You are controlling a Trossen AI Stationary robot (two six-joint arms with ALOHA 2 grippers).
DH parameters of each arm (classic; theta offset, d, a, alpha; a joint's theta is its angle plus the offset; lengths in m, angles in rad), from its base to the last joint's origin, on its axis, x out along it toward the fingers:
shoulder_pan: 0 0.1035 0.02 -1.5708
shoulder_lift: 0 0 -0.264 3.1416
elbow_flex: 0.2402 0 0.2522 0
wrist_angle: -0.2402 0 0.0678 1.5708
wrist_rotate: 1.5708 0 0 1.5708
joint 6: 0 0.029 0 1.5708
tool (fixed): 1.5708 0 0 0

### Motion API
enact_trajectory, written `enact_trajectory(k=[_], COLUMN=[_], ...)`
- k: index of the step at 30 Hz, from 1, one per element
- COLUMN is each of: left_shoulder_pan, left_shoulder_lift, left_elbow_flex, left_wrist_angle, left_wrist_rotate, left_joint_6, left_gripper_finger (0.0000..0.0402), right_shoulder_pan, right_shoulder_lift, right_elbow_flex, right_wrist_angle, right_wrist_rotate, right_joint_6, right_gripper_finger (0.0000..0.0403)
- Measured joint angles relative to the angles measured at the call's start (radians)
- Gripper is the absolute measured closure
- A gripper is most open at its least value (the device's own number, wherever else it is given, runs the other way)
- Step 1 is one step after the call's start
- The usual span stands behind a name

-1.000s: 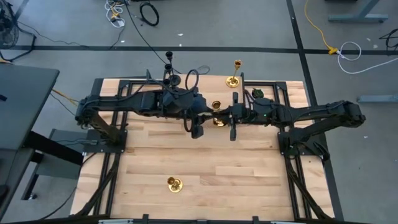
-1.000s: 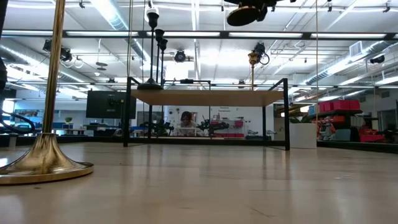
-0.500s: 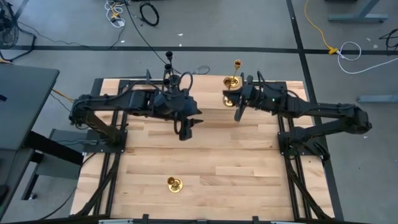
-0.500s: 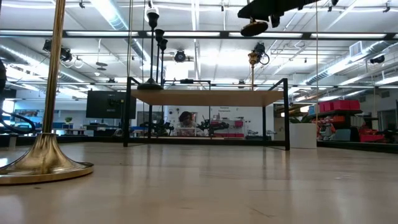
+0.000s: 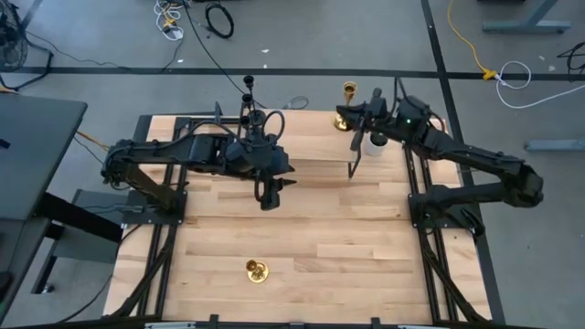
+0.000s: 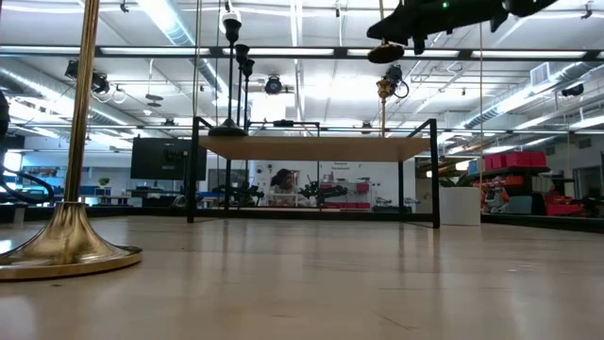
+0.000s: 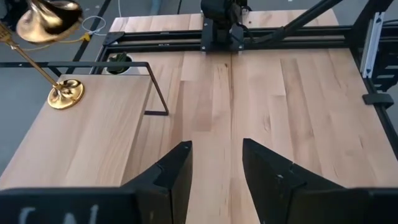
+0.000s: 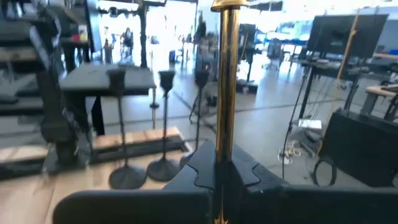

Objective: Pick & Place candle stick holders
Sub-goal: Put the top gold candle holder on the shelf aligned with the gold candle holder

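Right gripper clamps a gold holder aloft; left gripper hovers parted, empty

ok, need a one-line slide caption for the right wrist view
Right gripper shut on an upright gold candle stick holder, with three black holders standing on the raised shelf behind it.

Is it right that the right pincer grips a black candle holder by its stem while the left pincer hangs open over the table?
Not quite: the candle holder in the right pincer is gold, not black, as the right wrist view shows. It is gripped by its stem, and the left pincer does hang open over the table.
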Motion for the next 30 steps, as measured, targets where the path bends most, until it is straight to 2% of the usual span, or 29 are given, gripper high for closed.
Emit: enact_trajectory(k=[7, 10, 21, 30], left_shoulder_pan=[0.0, 0.0, 0.0, 0.0], left_shoulder_lift=[0.0, 0.0, 0.0, 0.0], left_elbow_flex=[0.0, 0.0, -0.001, -0.001], left_wrist_angle=[-0.007, -0.006, -0.005, -0.005], left_wrist_rotate=[0.0, 0.0, 0.0, 0.0], left_joint_6=[-0.014, -0.014, -0.011, -0.01], left_gripper_finger=[0.0259, 0.0259, 0.0259, 0.0259], right_shoulder_pan=[-0.081, -0.102, -0.144, -0.144], right_shoulder_lift=[-0.002, -0.003, -0.001, 0.074], right_elbow_flex=[-0.207, -0.292, -0.436, -0.447], right_wrist_angle=[0.368, 0.472, 0.621, 0.639], right_wrist_rotate=[-0.117, -0.106, -0.092, -0.084], right_joint_6=[0.104, 0.121, 0.135, 0.128], right_gripper_finger=[0.0399, 0.0399, 0.0399, 0.0399])
